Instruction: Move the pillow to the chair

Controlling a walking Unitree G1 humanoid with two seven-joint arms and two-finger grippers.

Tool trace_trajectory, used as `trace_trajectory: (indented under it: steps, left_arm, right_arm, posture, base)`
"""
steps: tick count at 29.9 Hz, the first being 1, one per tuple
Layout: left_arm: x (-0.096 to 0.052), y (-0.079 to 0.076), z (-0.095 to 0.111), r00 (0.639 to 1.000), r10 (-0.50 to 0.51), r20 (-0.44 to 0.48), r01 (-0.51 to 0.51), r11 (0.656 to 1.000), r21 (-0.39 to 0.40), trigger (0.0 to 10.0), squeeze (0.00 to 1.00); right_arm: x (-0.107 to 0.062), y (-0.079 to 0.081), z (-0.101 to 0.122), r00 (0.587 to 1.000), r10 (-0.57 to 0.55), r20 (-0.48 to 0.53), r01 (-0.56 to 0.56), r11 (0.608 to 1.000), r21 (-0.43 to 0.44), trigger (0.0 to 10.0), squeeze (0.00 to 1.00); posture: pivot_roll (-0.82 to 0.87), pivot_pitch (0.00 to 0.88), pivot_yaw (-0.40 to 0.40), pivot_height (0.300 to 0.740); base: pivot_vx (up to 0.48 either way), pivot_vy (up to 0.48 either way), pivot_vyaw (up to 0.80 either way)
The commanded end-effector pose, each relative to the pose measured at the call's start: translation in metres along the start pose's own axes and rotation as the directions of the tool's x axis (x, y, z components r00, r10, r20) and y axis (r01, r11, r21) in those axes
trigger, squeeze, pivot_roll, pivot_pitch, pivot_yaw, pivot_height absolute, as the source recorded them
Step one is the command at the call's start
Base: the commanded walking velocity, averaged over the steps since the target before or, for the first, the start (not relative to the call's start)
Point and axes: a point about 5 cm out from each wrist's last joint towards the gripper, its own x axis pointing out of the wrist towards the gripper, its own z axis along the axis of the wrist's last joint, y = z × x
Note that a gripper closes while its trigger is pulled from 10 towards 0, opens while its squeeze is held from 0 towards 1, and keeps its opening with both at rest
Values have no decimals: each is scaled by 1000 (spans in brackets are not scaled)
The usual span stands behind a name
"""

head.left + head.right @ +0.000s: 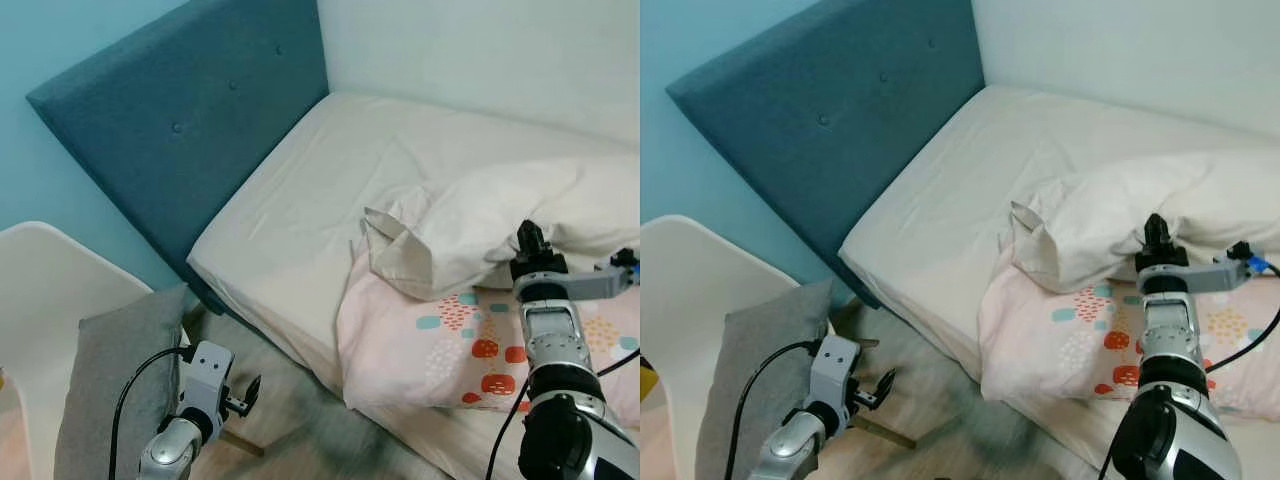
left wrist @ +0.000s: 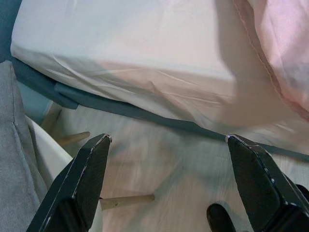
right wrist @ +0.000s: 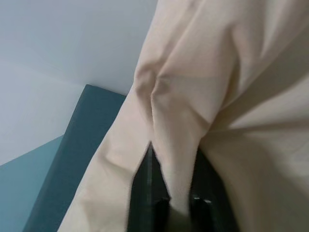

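Note:
A cream blanket [image 1: 480, 225] lies crumpled on the bed, partly on top of a pink patterned pillow [image 1: 430, 350]. My right gripper [image 1: 530, 240] reaches into the blanket's near edge. In the right wrist view the gripper [image 3: 171, 205] is shut on a fold of the blanket's fabric [image 3: 183, 121]. The white chair [image 1: 40, 290] stands at the left beside the bed, with a grey cushion [image 1: 120, 380] on its seat. My left gripper [image 1: 250, 392] hangs low beside the chair, open with nothing in it; its fingers [image 2: 91, 174] spread over the wooden floor.
A blue upholstered headboard [image 1: 190, 120] rises behind the bed, between chair and mattress [image 1: 300, 200]. The chair's wooden legs [image 2: 128, 199] stick out over the narrow strip of floor [image 1: 300, 420] along the bed's edge. White wall runs behind the bed.

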Motion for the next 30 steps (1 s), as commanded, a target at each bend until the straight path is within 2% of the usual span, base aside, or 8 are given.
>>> trace_trajectory:
  steps: [1,10,13,20,21,25,28,30]
  left_arm:
    - [-8,5,-8,1000,15,-25,-15,1000,10,10000,0]
    - [2,-1,-1,999,25,-22,-25,1000,-10,10000,0]
    - [11,-2,7,999,35,-8,-36,999,-24,10000,0]
    - [29,-9,22,999,40,11,-39,997,-65,10000,0]
    - [29,-9,22,999,40,11,-39,997,-65,10000,0]
    - [43,-15,35,998,68,17,-65,986,-153,10000,0]
    - [46,-16,38,997,77,11,-74,982,-176,10000,0]
    - [52,-22,43,997,77,8,-74,979,-192,10000,0]
  right_arm:
    - [1,3,-2,1000,29,-11,-29,1000,-2,0,0]
    - [-5,-14,8,996,-88,3,88,988,-128,0,0]
    - [2,-4,21,998,-44,47,49,990,-133,0,0]
    - [37,83,86,932,312,186,-261,931,-255,0,0]
    - [37,83,86,932,312,186,-261,931,-255,0,0]
    - [42,166,127,782,574,242,-459,793,-401,0,0]
    - [39,185,134,738,629,247,-497,753,-431,0,0]
    - [28,223,136,645,735,211,-585,651,-484,0,0]
  posture:
    - [100,215,203,723]
    - [73,173,184,723]
    - [61,137,176,723]
    - [24,71,162,723]
    - [24,71,162,723]
    - [-8,2,146,723]
    - [-8,2,146,723]
    - [-21,0,128,723]
  base:
    - [0,0,0]
    - [0,0,0]
    - [0,0,0]
    - [0,0,223]
    - [0,0,781]
    - [0,0,777]
    - [0,0,775]
    - [0,0,775]
